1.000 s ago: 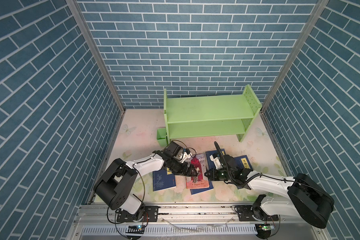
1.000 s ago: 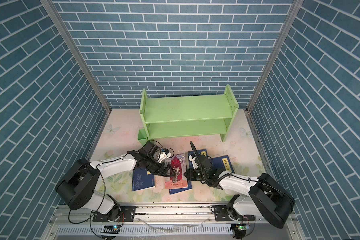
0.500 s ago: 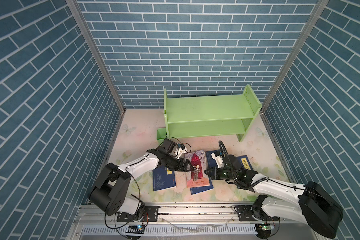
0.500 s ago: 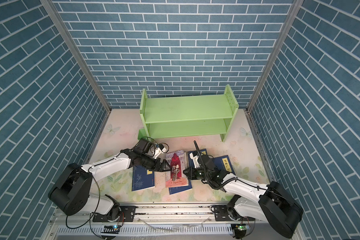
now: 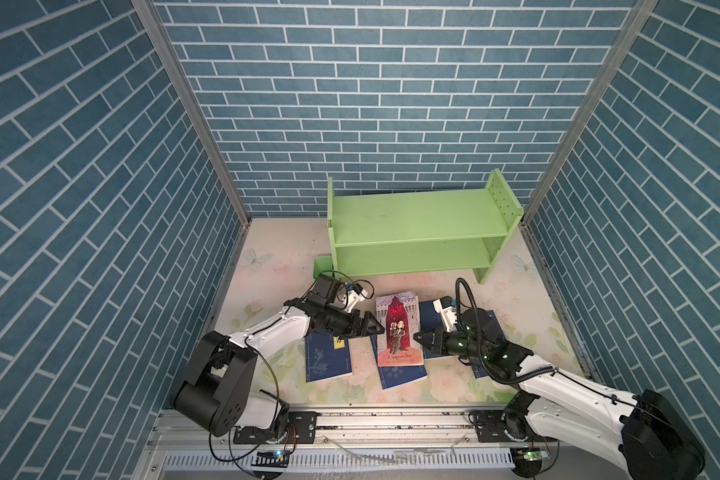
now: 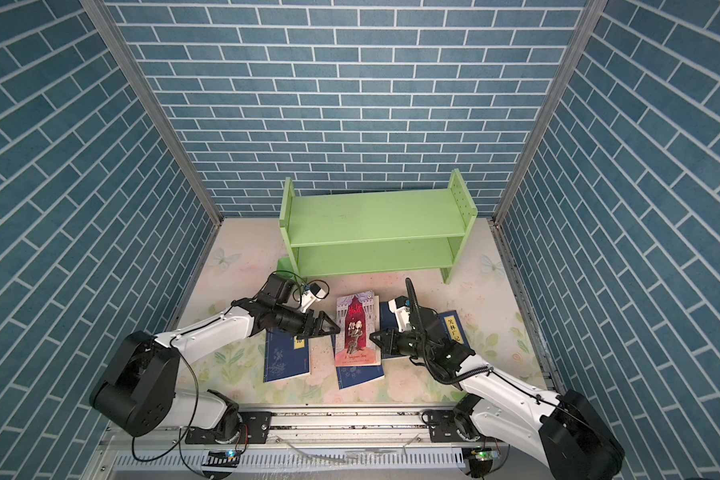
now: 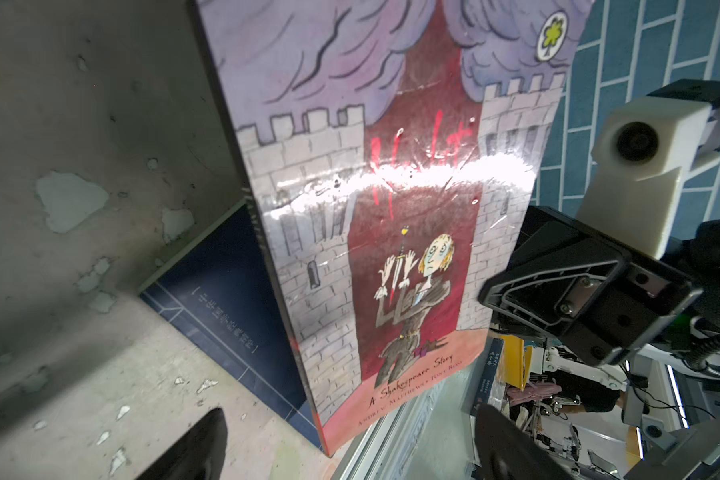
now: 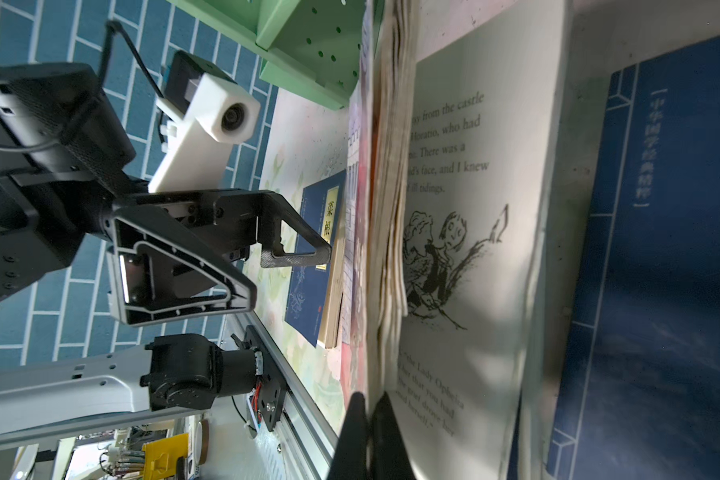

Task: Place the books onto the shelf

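Red book (image 5: 398, 332) lies on a blue book (image 5: 404, 374), mid-table, near side of shelf (image 5: 412, 216), right edge raised. R gripper (image 5: 416, 337) pinched on that edge. L gripper (image 5: 379, 329) jaws apart, just left of it, above 2nd blue book (image 5: 327, 361).

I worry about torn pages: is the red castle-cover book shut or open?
Partly open: the red book shows a printed inner page, its cover and fanned pages held up off it, pinched in the shut right gripper.

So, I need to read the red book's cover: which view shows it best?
The left wrist view: the red book fills it, subtitle legible, title under glare. Both top views show its cover small; the right wrist view shows only page edges and an inner page.
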`<action>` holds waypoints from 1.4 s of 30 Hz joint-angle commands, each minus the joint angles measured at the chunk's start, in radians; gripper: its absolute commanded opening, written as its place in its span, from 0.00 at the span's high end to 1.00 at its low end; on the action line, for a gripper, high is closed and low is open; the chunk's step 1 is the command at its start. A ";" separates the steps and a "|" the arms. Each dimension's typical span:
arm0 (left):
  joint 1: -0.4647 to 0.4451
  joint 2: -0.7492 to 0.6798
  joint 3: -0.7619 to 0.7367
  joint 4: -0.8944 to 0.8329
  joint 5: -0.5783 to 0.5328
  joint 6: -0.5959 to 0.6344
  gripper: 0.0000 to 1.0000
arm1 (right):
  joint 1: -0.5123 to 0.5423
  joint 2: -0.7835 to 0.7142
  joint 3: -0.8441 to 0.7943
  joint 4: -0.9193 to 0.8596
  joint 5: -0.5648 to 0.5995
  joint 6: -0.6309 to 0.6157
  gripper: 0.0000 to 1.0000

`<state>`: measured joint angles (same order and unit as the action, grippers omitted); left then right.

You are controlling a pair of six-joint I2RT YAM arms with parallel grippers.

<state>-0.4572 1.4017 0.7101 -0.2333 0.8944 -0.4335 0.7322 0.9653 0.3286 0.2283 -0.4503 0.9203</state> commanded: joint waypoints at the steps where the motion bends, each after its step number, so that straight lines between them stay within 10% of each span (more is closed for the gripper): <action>1: 0.004 -0.025 -0.009 0.018 0.034 0.000 0.06 | -0.023 -0.021 -0.007 0.072 -0.084 0.054 1.00; 23: 0.005 0.001 -0.046 0.189 0.169 -0.155 0.33 | -0.045 0.071 -0.011 0.279 -0.212 0.134 1.00; 35: 0.005 -0.033 -0.034 0.158 0.169 -0.170 0.95 | -0.052 0.118 -0.025 0.311 -0.210 0.140 1.00; 42: 0.005 -0.097 -0.015 0.062 0.134 -0.094 1.00 | -0.077 0.050 -0.027 0.218 -0.145 0.145 0.42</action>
<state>-0.4538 1.3399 0.6731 -0.1055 1.0370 -0.5877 0.6674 1.0710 0.3019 0.4740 -0.6319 1.0584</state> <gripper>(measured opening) 0.088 0.545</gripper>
